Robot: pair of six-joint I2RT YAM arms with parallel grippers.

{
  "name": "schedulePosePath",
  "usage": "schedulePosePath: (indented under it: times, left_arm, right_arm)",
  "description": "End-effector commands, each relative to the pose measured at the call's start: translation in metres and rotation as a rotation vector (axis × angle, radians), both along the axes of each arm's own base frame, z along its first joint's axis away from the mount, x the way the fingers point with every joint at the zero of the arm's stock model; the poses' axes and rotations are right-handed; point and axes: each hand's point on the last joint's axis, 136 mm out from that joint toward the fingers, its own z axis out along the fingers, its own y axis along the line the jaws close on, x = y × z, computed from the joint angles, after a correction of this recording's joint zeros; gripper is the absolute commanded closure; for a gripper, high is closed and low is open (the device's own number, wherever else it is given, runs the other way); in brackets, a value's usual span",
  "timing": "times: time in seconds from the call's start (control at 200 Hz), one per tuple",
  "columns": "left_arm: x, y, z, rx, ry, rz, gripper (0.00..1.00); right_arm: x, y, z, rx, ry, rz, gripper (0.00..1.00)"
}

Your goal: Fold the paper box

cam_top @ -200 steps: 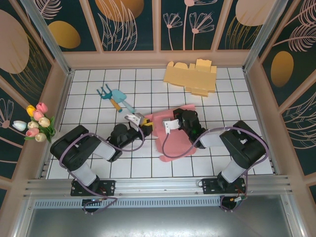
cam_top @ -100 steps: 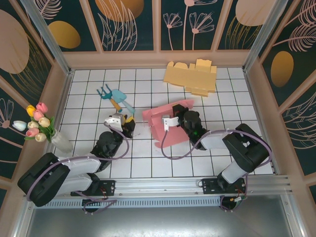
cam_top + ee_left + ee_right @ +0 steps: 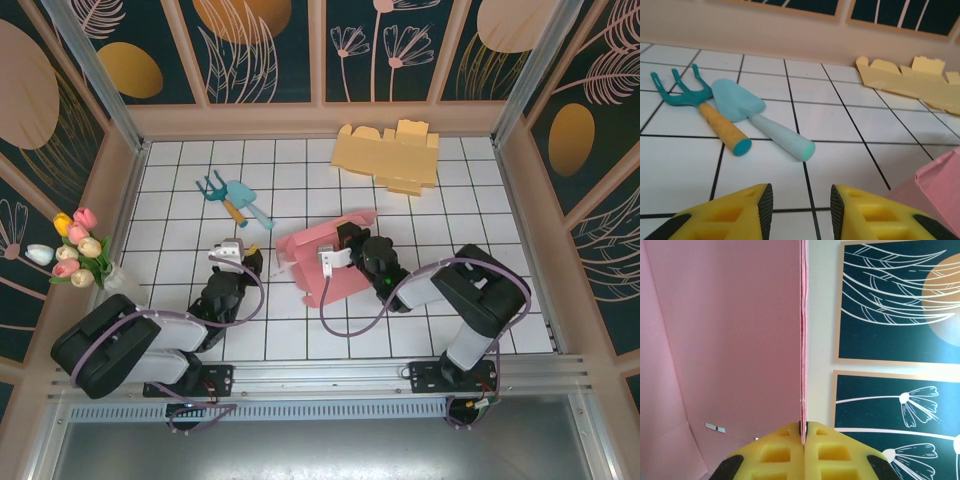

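The right pincer (image 3: 803, 429) is pinching the pink paper box's (image 3: 312, 245) upright edge at the counter's (image 3: 180, 205) centre; the left pincer (image 3: 801, 202), spread and empty, is hovering at the box's 9 o'clock.

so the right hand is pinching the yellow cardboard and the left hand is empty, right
No: the right hand is pinching the pink cardboard, not yellow. The right wrist view shows its edge clamped in that hand. The left hand is empty.

Pink box (image 3: 335, 284) (tilted) at right tool (image 3: 338, 250)
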Motion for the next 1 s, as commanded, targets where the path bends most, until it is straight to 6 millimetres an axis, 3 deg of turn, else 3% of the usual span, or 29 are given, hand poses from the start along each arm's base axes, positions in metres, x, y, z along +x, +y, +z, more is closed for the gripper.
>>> schedulePosePath:
  times: [0.0,0.285,0.676,0.996]
  left_arm:
    - [-0.001,-0.016,0.003,-0.006,-0.031,-0.084,0.62]
    - [0.0,-0.036,-0.01,0.023,-0.029,-0.183,0.62]
    - [-0.007,-0.074,-0.011,0.04,-0.058,-0.391,0.61]
    - [-0.004,-0.089,-0.015,0.054,-0.053,-0.455,0.64]
  right_arm:
    - [0.0,0.001,-0.005,0.032,0.007,0.005,1.0]
    - [-0.003,-0.008,-0.032,-0.016,0.042,-0.004,1.0]
    - [0.001,-0.011,-0.038,-0.032,0.055,-0.013,1.0]
    - [0.002,-0.01,-0.04,-0.04,0.07,-0.011,1.0]
